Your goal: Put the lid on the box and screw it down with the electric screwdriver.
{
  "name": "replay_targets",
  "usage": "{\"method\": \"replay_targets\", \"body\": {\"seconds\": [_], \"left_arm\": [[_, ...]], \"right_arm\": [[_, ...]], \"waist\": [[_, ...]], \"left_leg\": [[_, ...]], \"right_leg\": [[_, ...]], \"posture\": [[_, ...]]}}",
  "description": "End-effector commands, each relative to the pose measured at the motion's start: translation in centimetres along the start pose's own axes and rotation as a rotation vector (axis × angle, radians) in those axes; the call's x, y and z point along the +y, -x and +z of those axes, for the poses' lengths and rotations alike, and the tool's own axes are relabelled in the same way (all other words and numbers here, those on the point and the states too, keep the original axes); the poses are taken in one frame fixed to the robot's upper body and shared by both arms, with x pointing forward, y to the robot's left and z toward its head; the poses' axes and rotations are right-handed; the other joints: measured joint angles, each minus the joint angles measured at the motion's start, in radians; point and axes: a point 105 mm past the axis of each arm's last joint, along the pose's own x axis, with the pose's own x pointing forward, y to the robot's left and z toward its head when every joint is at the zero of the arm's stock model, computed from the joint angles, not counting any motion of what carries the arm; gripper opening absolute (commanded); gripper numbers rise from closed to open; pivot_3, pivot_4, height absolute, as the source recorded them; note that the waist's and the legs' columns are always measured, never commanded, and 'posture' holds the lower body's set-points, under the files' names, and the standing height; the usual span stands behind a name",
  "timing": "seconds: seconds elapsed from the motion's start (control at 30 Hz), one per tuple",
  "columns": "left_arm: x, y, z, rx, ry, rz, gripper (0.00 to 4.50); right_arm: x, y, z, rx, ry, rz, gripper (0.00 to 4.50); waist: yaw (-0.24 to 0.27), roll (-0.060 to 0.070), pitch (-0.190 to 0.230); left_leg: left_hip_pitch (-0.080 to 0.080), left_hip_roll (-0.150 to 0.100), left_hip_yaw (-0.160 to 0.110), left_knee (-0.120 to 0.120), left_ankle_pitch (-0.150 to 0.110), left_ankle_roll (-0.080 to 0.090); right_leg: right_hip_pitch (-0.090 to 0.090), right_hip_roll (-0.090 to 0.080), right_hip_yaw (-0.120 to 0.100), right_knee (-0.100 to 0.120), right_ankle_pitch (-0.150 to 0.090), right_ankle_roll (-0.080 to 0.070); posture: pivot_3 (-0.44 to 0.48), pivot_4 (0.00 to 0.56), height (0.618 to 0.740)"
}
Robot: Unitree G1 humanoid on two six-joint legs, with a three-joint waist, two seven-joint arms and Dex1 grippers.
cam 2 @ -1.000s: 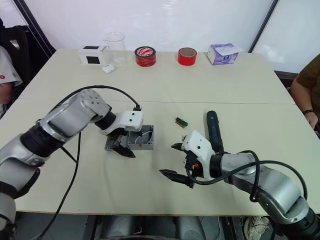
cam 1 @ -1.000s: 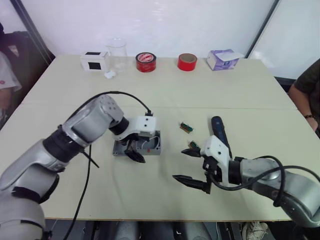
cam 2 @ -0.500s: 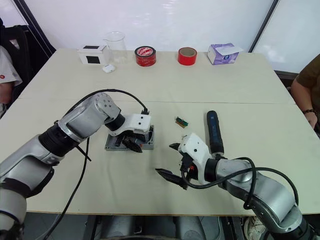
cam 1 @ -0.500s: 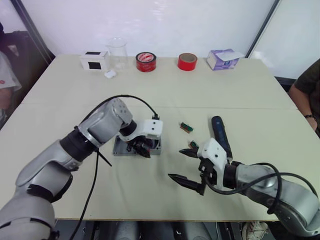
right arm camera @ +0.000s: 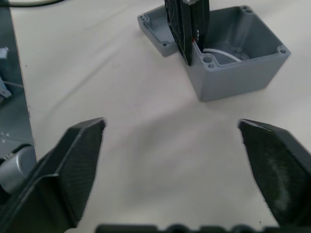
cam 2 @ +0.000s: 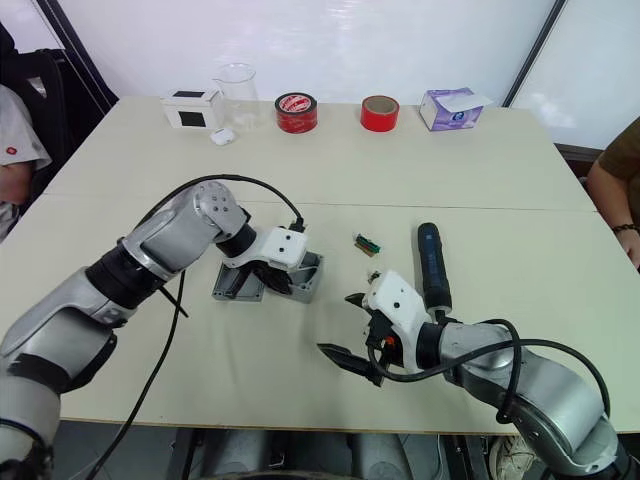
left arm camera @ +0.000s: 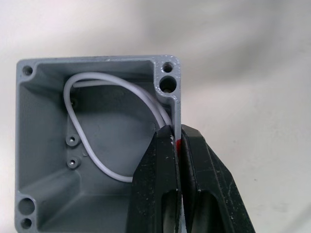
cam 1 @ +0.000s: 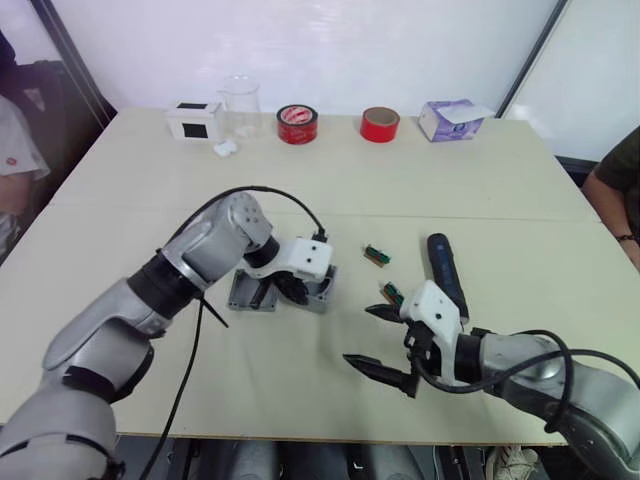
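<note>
One open container in play: the box (left arm camera: 43, 160), grey, mouth uncovered. Holds a single white wire (left arm camera: 116, 79) looped along its inner walls, plus a few small screw bosses on the floor. Looks tipped in the head views; cannot tell whether its base rests flat on the desk (cam 1: 300, 200).

Clamped on one side wall of the box: the left gripper (left arm camera: 176, 130), fingers together with only the wall between them, one inside and one outside, right at a small red mark (left arm camera: 180, 143). Left arm bent at the elbow, reaching across, wrist turned toward the box.

Just beside the box, on the far side from the right gripper: the lid (cam 1: 248, 292), lying on the desk, partly covered by the left gripper, so its corner holes are hard to make out.

Near the box and apart from it: the right gripper (cam 1: 357, 334), fingers spread wide, holding nothing, low over the desk and pointed at the box. Beyond that arm from the box, lying on the desk: the electric screwdriver (cam 1: 445, 275), lower end cut off by the wrist.

Well beyond the box, along the desk's far edge: a white box with black square (cam 1: 193, 120), a clear beaker (cam 1: 240, 100), two red tape rolls (cam 1: 297, 124), a purple tissue box (cam 1: 450, 118).
</note>
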Motion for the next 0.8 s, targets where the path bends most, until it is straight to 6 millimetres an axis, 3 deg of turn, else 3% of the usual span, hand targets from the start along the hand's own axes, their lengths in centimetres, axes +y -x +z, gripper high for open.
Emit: {"method": "replay_targets", "body": {"seconds": [0.03, 0.17, 0.4, 0.5, 0.67, 0.8], "left_arm": [[0.6, 1.8, 2.0, -0.044, -0.221, -0.007, 0.04], [0.9, 0.9, 2.0, -0.008, -0.341, -0.059, 0.04], [0.7, -0.1, 1.7, -0.004, -0.378, -0.128, 0.04], [0.5, -0.1, 1.2, 0.015, -0.375, -0.15, 0.76], [0.9, 1.0, 1.4, 0.011, -0.33, -0.126, 2.88], [1.6, 7.0, 2.5, -0.066, -0.123, 0.029, 2.88]], "right_arm": [[0.4, 0.7, 0.6, -0.013, 0.031, -0.003, 4.5], [0.6, 1.0, 0.5, -0.004, 0.023, -0.01, 4.5], [0.9, 1.4, 0.4, -0.006, 0.008, -0.029, 4.5], [0.8, 1.4, 0.5, -0.01, 0.006, -0.035, 4.5], [0.7, 1.3, 0.9, -0.013, 0.007, -0.03, 4.5], [0.6, 2.0, 2.6, -0.052, 0.026, 0.029, 4.5]], "waist": [[0.0, 0.0, 0.0], [-0.001, 0.0, 0.0], [-0.006, 0.0, 0.0], [-0.007, 0.0, 0.0], [-0.008, 0.0, 0.0], [-0.013, 0.0, 0.001]], "left_leg": [[0.0, 0.0, 0.0, 0.0, 0.0, 0.0], [0.0, 0.0, 0.0, 0.0, 0.0, 0.0], [-0.001, 0.0, 0.0, 0.0, 0.0, 0.0], [-0.001, 0.0, -0.001, 0.0, 0.0, 0.0], [0.0, 0.0, -0.001, 0.0, 0.0, 0.0], [-0.003, 0.001, -0.003, 0.001, 0.0, 0.0]], "right_leg": [[0.0, 0.0, 0.0, 0.0, 0.0, 0.0], [0.0, 0.0, 0.0, 0.0, 0.0, 0.0], [0.0, 0.0, 0.0, 0.0, 0.0, 0.001], [0.0, 0.0, 0.0, 0.0, 0.0, 0.001], [0.0, 0.0, 0.0, 0.0, 0.0, 0.001], [-0.003, 0.0, 0.0, 0.001, 0.001, 0.001]], "posture": [[0.0, 0.15, 0.74], [0.0, 0.15, 0.74], [0.0, 0.15, 0.74], [0.0, 0.15, 0.74], [0.0, 0.15, 0.74], [0.0, 0.15, 0.74]]}}
